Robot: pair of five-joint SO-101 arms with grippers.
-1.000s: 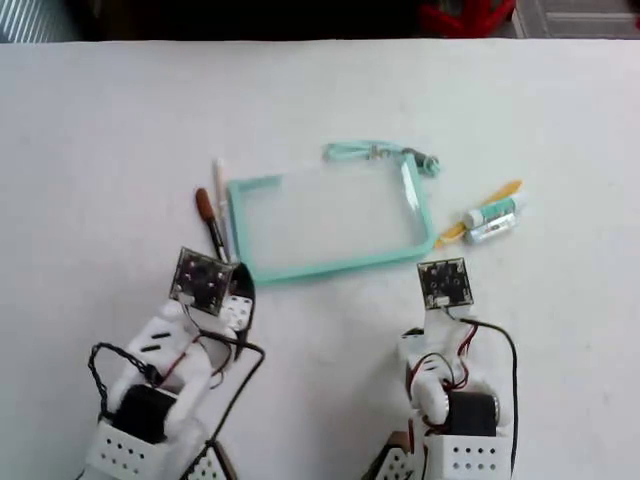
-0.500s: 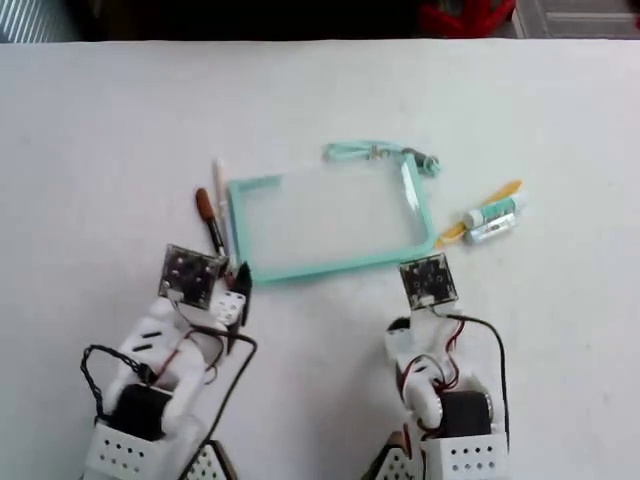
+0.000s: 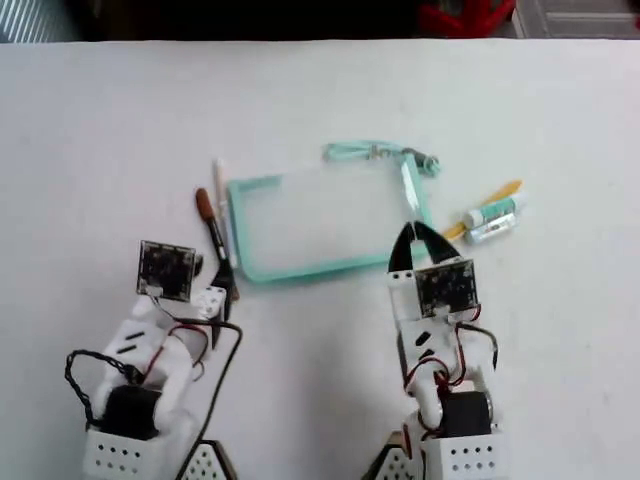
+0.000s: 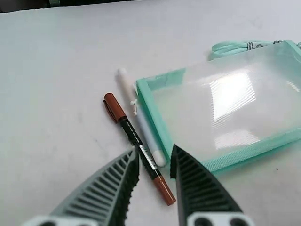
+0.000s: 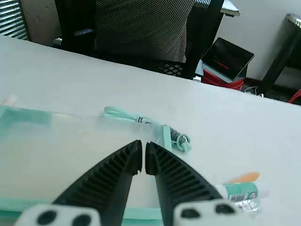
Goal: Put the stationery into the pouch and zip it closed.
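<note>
The brown pen [image 4: 127,129] lies just ahead of the released, empty left hand [image 4: 154,151], long axis pointing roughly away from it, well apart from the clenched right hand [image 3: 411,236].

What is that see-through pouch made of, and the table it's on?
The pouch looks like clear glossy plastic film: it glares brightly and the table shows through. Its mint border looks like woven fabric tape. The table seems matte white laminate, though that's uncertain.
</note>
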